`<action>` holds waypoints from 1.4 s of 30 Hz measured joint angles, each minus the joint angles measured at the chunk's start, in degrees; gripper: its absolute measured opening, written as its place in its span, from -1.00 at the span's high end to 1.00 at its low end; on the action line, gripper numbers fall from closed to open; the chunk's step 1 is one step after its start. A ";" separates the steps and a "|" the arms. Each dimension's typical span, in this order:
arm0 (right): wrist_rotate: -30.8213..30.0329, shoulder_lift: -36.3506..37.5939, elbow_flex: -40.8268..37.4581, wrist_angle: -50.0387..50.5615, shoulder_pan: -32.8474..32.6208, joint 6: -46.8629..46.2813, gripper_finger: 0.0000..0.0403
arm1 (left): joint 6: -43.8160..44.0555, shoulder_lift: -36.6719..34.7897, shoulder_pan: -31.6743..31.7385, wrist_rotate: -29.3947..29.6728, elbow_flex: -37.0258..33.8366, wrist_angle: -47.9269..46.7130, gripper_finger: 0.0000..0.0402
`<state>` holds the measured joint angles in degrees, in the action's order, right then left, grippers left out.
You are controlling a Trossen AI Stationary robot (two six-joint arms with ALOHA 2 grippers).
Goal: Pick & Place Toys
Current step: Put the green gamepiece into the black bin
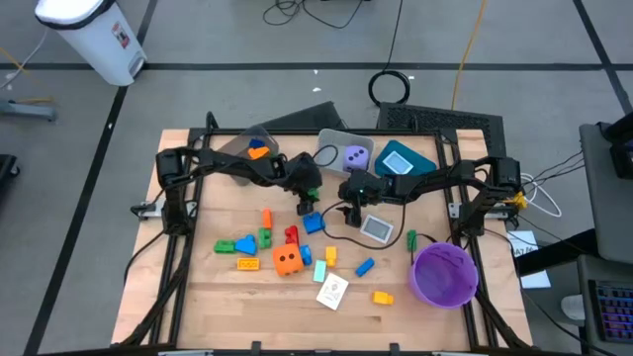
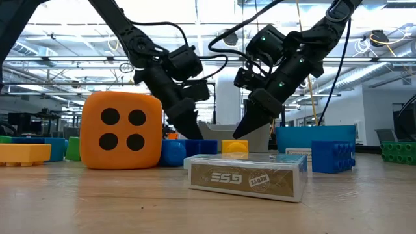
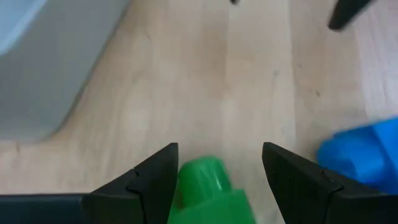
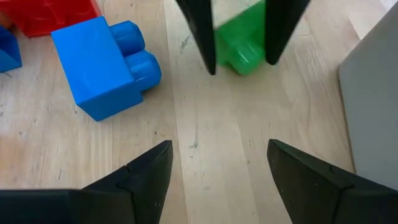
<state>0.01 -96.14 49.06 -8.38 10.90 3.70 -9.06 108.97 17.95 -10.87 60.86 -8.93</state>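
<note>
The green block [image 3: 208, 190] lay on the wooden table [image 1: 227, 292] between my left gripper's [image 3: 217, 177] parted fingers, just beside a blue block [image 4: 102, 65] and near the grey bin [image 1: 331, 143]. Whether my fingers touched it, I could not tell. My right gripper [image 4: 217, 165] hovered open and empty, facing it. Beyond stood a bright, open hall.

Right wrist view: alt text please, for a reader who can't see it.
The left hand straddles a green block on the wooden table, a blue block beside it. The right hand hovers open, empty.
</note>
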 joint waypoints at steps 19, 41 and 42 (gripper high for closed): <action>0.00 0.00 0.00 0.02 0.00 0.05 -0.26 | 20.21 -12.39 -0.49 16.29 -0.28 -9.39 -0.19; 0.02 0.00 0.00 0.02 0.00 -0.04 -0.26 | 39.66 -6.80 -1.57 22.95 -0.46 -14.16 -0.19; 0.02 0.00 0.00 0.01 0.00 -0.04 -0.26 | 39.83 -6.80 -1.59 22.93 -0.46 -14.19 -0.19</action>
<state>0.03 -96.14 49.06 -8.37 10.90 3.66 30.77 102.17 16.36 12.05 60.40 -23.12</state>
